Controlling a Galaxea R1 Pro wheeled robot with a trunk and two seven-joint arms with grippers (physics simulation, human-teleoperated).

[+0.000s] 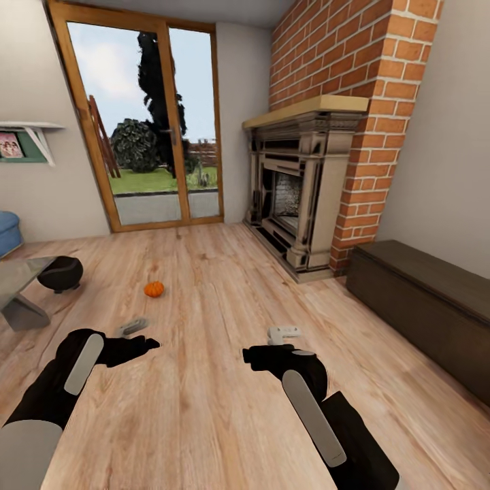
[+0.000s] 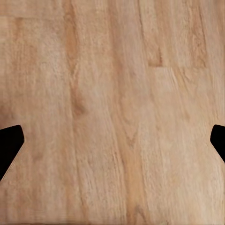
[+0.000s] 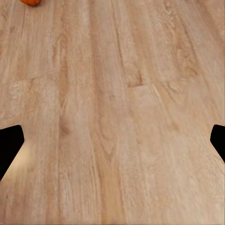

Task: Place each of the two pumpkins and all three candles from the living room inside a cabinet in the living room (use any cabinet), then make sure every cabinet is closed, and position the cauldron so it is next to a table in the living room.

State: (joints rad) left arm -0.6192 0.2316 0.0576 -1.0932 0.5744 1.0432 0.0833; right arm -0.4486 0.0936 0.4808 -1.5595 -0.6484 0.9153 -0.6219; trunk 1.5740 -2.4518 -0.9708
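One pumpkin (image 1: 154, 289) in sight, sitting alone on the wood floor (image 1: 204, 408) ahead and slightly left of centre, well apart from both arms; its edge also clips the frame of the right wrist view (image 3: 30, 2). Cauldron (image 1: 60, 273) is on the floor just beside the grey table (image 1: 20, 279) at far left, so that part looks roughly satisfied already, though I can't tell whether they touch. Cabinet (image 1: 422, 292) runs along the right wall past the brick fireplace (image 1: 303, 197), fronts flush, reads as closed. No candles or second pumpkin to report from these views. Left gripper (image 1: 133, 327) and right gripper (image 1: 284, 333) both hang over bare planks holding nothing; each wrist view has the two dark fingertips at opposite frame edges with floor between, so jaws are spread wide on both. My read: the pumpkin fetch is the step in hand, approach phase, grasp not started. Next move calls for rolling the base forward and a bit left, dropping the trunk since the target is at floor level, then bringing one gripper down over the pumpkin. A cabinet drawer has to be opened before the drop-off.
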